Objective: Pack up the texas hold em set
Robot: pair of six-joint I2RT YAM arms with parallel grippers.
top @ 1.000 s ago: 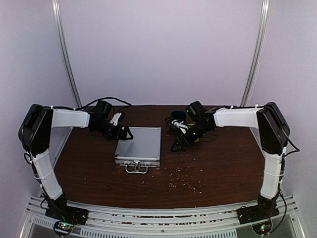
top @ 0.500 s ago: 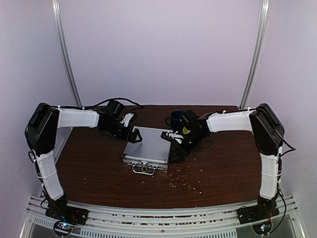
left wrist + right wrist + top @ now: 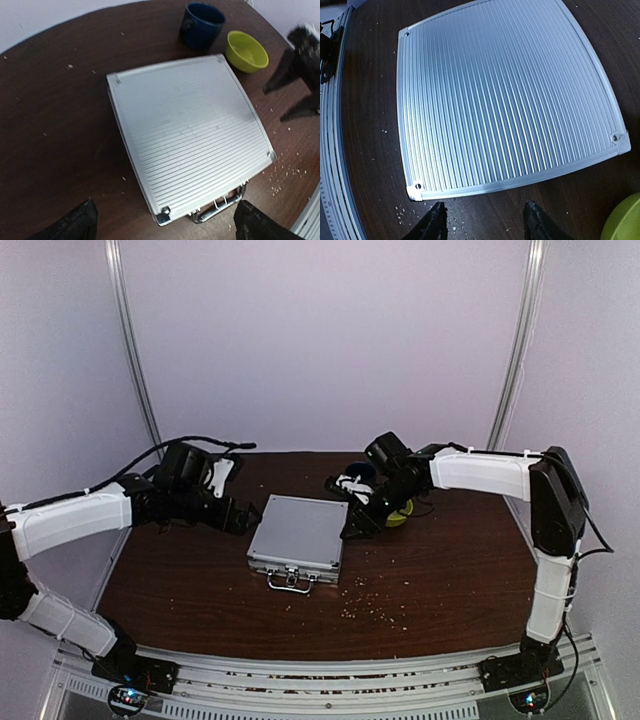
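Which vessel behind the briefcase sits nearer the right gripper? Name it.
The yellow-green bowl. It stands right of the dark blue mug, on the side where the right gripper hangs beside the briefcase.

The middle of the table [image 3: 180,580] is taken up by the closed briefcase [image 3: 297,535]. Its far right corner is hemmed in by the dark blue mug [image 3: 201,25] and the yellow-green bowl [image 3: 246,50]. Its side edges are flanked by the left gripper [image 3: 240,518] and right gripper [image 3: 352,525]. Bare wood, strewn with crumbs [image 3: 375,610], is found along the front.
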